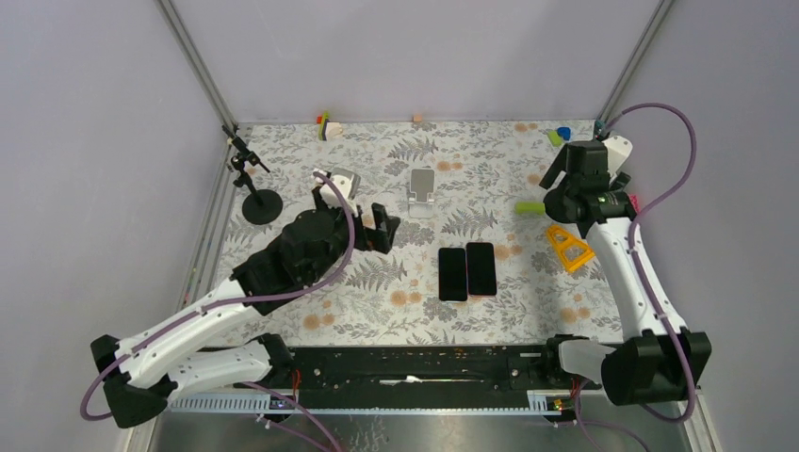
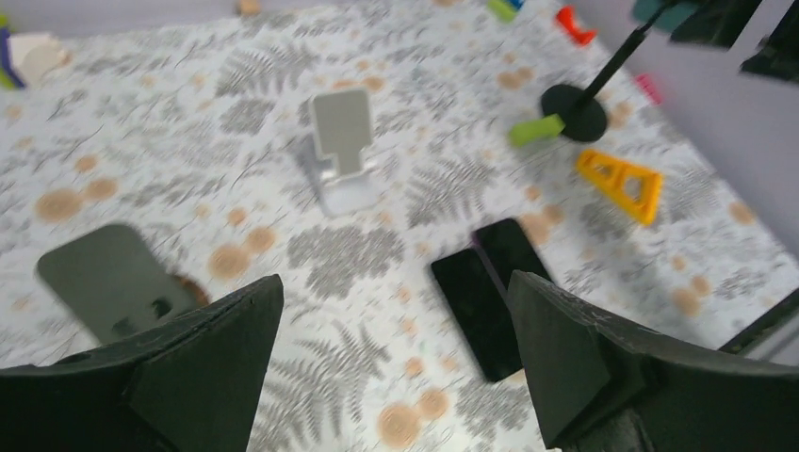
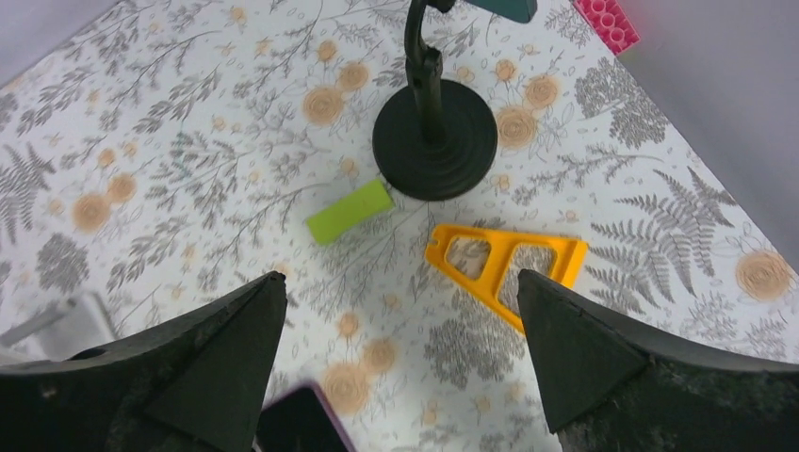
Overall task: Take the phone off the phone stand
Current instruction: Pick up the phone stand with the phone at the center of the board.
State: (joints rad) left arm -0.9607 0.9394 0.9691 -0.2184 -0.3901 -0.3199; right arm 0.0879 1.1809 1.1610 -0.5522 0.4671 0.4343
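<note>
My left hand (image 2: pixel 393 301) hangs over the fern-print surface (image 1: pixel 377 160) with its fingers spread wide and nothing between them. My right hand (image 3: pixel 400 292) is the same, wide apart and empty.

The silver folding phone stand (image 1: pixel 421 193) sits bare, backrest tilted toward me, I guess for easy reach. Just on my side of it lie a plain black phone (image 1: pixel 453 273) and a black phone with a pinkish edge (image 1: pixel 481 268), flat and right beside each other, so the job looks done to me.

Fuzzy bits:
- A grey-green rounded slab (image 2: pixel 104 273) by my left finger might be another phone face down, can't tell.
- The black round-based pole stand (image 3: pixel 435 141) is cut off up top, so I can't make out what it clamps.
</note>
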